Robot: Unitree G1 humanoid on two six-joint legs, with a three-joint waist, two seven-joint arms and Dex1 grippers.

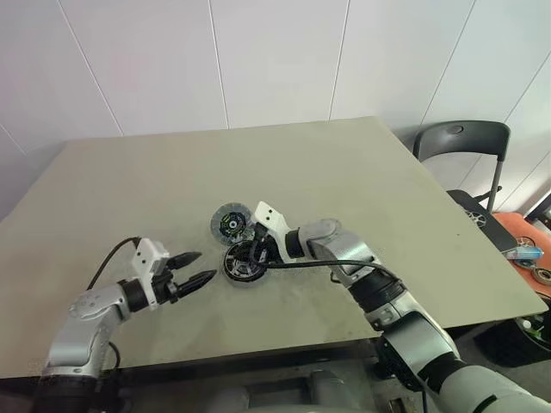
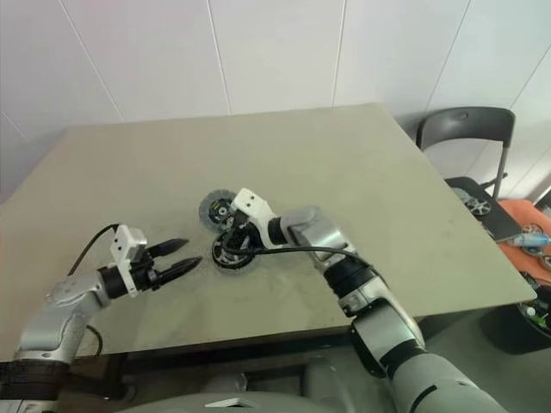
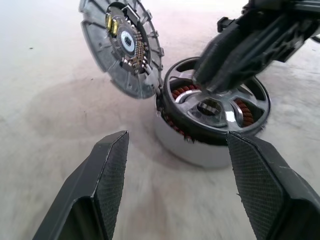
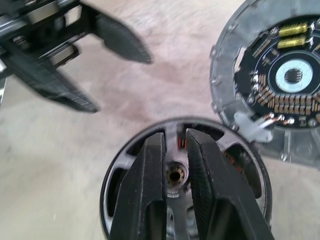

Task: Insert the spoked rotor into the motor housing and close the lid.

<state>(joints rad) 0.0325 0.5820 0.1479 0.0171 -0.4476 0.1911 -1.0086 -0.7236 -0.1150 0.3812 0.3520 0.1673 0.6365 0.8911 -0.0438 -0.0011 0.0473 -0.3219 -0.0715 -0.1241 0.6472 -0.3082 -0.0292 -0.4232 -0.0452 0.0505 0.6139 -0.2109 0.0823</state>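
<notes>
Head view: the right gripper (image 1: 263, 248), jaws nearly clenched, presses down over the motor housing (image 1: 244, 262); the lid (image 1: 229, 222) stands tilted open just beyond it, at the housing's rim. The left gripper (image 1: 200, 268) hangs released, beside the housing.

Left wrist view: the spoked rotor (image 3: 215, 107) sits inside the housing, copper windings (image 3: 181, 92) ringing it, between and ahead of the spread jaws.

Right wrist view: the narrowed jaws straddle the rotor's hub (image 4: 175, 175). Best to push squarely until the rotor seats level.

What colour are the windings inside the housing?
Copper-red windings, under the silvery spoked rotor; left wrist view shows them best.
</notes>
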